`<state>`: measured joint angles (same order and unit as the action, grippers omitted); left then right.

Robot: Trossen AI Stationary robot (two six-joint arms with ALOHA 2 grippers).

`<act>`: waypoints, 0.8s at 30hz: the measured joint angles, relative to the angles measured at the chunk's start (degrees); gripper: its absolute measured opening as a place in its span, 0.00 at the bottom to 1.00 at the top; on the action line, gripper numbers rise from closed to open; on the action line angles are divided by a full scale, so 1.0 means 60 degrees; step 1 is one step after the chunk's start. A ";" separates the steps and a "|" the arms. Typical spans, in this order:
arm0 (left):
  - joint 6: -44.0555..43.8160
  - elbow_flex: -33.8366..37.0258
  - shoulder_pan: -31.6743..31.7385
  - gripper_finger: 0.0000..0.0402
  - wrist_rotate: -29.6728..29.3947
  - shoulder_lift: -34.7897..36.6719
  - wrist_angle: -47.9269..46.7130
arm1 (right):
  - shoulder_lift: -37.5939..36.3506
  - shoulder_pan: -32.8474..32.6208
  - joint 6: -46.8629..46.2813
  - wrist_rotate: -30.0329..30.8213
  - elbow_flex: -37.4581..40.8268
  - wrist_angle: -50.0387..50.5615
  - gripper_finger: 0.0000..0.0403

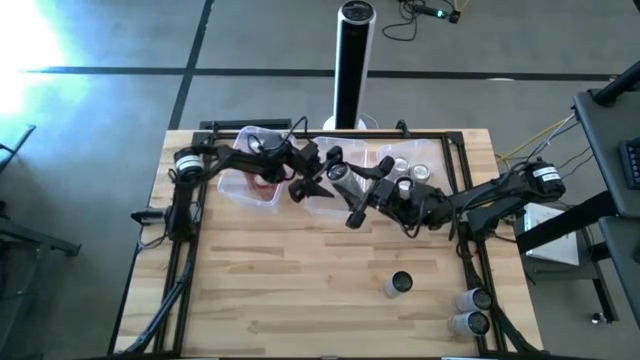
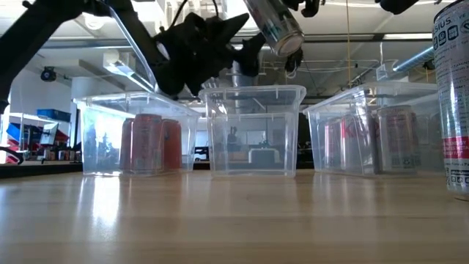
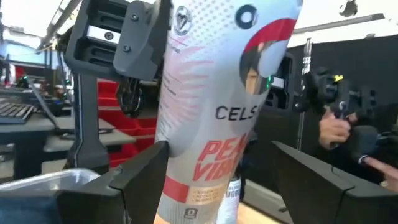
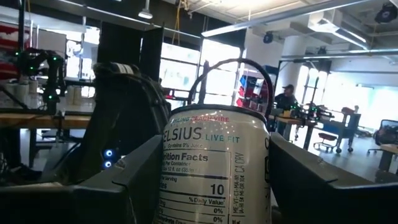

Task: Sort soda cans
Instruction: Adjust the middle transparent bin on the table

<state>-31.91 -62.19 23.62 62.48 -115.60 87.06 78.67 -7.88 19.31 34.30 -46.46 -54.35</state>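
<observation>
The right gripper point(image 1: 352, 193) is gripping a white can point(image 2: 276, 26) above the middle tub point(image 2: 253, 132), needing lowering and release, while the left gripper point(image 1: 316, 180) also has it between its fingers.

Both arms meet above the tubs point(image 1: 268, 192) at the desk's point(image 1: 300, 280) twelve o'clock edge. One can point(image 1: 399, 284) stands at four o'clock; two cans point(image 1: 471, 310) stand at five o'clock.

Both end effectors crowd the air above the middle tub point(image 2: 253, 132), left end effector point(image 1: 318, 180) and right end effector point(image 1: 352, 190) nearly touching. Front bench point(image 1: 290, 290) open except three cans at right: all upright point(image 1: 398, 285).
</observation>
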 joint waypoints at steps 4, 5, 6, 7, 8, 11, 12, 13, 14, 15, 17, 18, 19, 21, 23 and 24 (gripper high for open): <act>-0.0733 -0.0603 -0.0015 0.66 0.0032 -0.0455 0.0422 | 0.0000 0.0071 -0.0036 0.0034 0.0000 -0.0068 0.58; -0.0865 -0.0785 -0.0016 0.66 0.0033 -0.0554 0.0419 | 0.0000 0.0117 -0.0083 0.0048 0.0000 -0.0065 0.59; -0.0981 -0.0969 -0.0019 0.66 0.0036 -0.0661 0.0413 | 0.0000 0.0157 -0.0139 0.0064 0.0000 -0.0057 0.59; -0.1076 -0.1153 -0.0039 0.66 0.0043 -0.0748 0.0400 | 0.0000 0.0186 -0.0164 0.0069 0.0000 -0.0050 0.59; -0.1124 -0.1338 -0.0074 0.66 0.0092 -0.0850 0.0389 | 0.0000 0.0195 -0.0188 0.0063 0.0000 -0.0043 0.59; -0.1319 -0.1852 -0.0155 0.66 0.0323 -0.1043 0.0423 | 0.0000 0.0204 -0.0234 0.0012 -0.0001 -0.0117 0.58; -0.1363 -0.1985 -0.0171 0.66 0.0348 -0.1096 0.0437 | 0.0000 0.0204 -0.0264 0.0019 -0.0004 -0.0130 0.58; -0.1385 -0.2084 -0.0179 0.66 0.0362 -0.1141 0.0469 | -0.0004 0.0204 -0.0290 0.0023 -0.0004 -0.0134 0.58; -0.1416 -0.2146 -0.0180 0.66 0.0379 -0.1157 0.0477 | -0.0004 0.0204 -0.0308 0.0033 -0.0004 -0.0130 0.58; -0.1419 -0.2161 -0.0183 0.66 0.0407 -0.1157 0.0471 | -0.0004 0.0204 -0.0364 0.0034 -0.0004 -0.0097 0.58; -0.1351 -0.2120 -0.0189 0.66 0.0406 -0.1111 0.0454 | -0.0012 0.0204 -0.0436 0.0039 -0.0004 -0.0052 0.59; -0.1292 -0.2025 -0.0194 0.66 0.0359 -0.1040 0.0440 | -0.0020 0.0200 -0.0457 0.0049 -0.0004 -0.0022 0.59; -0.1209 -0.1931 -0.0194 0.66 0.0323 -0.0956 0.0407 | -0.0022 0.0175 -0.0459 0.0100 -0.0004 -0.0014 0.59; -0.0915 -0.1715 -0.0194 0.66 0.0186 -0.0825 0.0387 | -0.0037 0.0146 -0.0362 0.0169 -0.0007 0.0019 0.58; -0.0562 -0.1414 -0.0201 0.66 -0.0138 -0.0725 0.0409 | -0.0040 0.0146 -0.0357 0.0172 -0.0007 0.0030 0.58; -0.0333 -0.1205 -0.0198 0.66 -0.0435 -0.0655 0.0423 | -0.0040 0.0149 -0.0385 0.0215 -0.0007 0.0037 0.58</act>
<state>-33.91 -69.42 22.43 59.87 -119.53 89.60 78.43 -6.98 17.00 35.58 -46.50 -54.13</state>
